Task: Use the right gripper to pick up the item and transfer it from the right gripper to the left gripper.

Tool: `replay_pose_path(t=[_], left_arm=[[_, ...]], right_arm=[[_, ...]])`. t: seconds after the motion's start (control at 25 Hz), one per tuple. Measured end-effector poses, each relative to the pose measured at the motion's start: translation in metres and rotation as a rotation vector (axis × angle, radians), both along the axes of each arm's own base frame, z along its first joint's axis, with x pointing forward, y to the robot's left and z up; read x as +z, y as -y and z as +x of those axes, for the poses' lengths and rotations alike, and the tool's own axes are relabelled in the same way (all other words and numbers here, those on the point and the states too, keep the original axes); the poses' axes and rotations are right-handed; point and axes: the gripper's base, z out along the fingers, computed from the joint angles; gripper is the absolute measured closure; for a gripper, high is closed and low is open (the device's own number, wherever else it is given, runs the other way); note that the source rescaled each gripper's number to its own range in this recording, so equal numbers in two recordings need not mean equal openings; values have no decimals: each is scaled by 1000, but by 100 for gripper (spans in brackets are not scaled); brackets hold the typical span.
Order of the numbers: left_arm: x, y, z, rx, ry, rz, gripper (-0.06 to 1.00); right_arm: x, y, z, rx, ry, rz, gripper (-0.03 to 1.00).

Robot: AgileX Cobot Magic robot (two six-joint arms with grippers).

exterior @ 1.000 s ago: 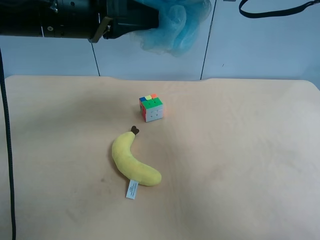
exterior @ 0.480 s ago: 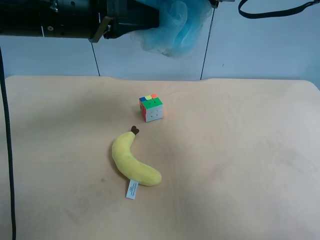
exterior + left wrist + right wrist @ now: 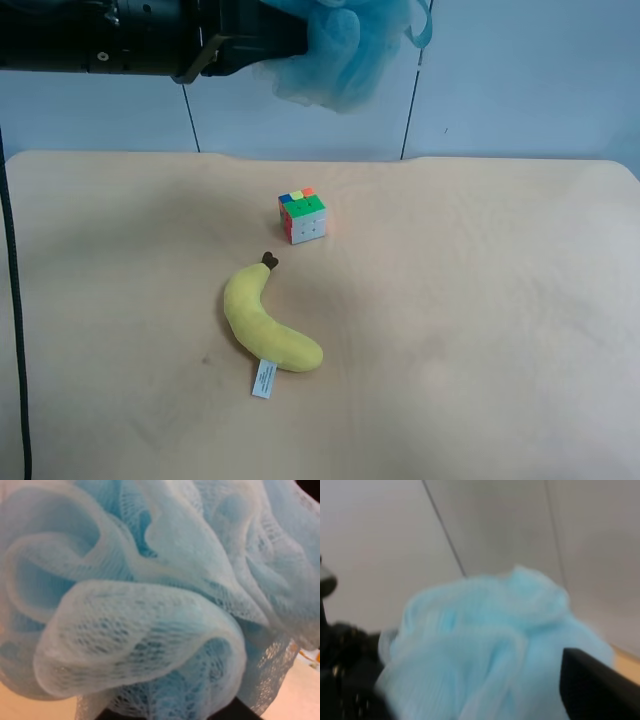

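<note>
The light-blue mesh pouf [image 3: 345, 50] hangs high above the table's far edge, at the tip of the black arm at the exterior high view's left. That arm's gripper [image 3: 300, 38] is shut on it, and the pouf fills the left wrist view [image 3: 150, 590]. Its blue ribbon loop [image 3: 424, 24] hangs free on the far side. The right gripper is out of the exterior high view. In the right wrist view only one black finger [image 3: 600, 692] shows, apart from the blurred pouf [image 3: 485, 650], with nothing held.
A yellow plush banana [image 3: 265, 325] with a white tag lies on the beige table [image 3: 480, 300]. A small colourful puzzle cube [image 3: 303, 215] stands behind it. A pale panelled wall [image 3: 520, 80] stands behind the table.
The right arm's tip and its black cable have left the top right of the exterior high view. The pouf stays in the left gripper, and its ribbon loop now hangs free.
</note>
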Motion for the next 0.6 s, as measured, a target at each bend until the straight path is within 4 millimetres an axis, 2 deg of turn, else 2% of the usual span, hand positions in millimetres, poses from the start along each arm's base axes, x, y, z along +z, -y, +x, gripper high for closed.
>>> replay_pose_path(t=[0.32, 0.6], left_arm=[[-1, -3, 3, 47, 1, 17, 94], [-4, -9, 9, 123, 27, 85, 94]], right_arm=[[16, 29, -49, -108, 19, -175, -3], [3, 57, -79, -243, -141, -395, -3]])
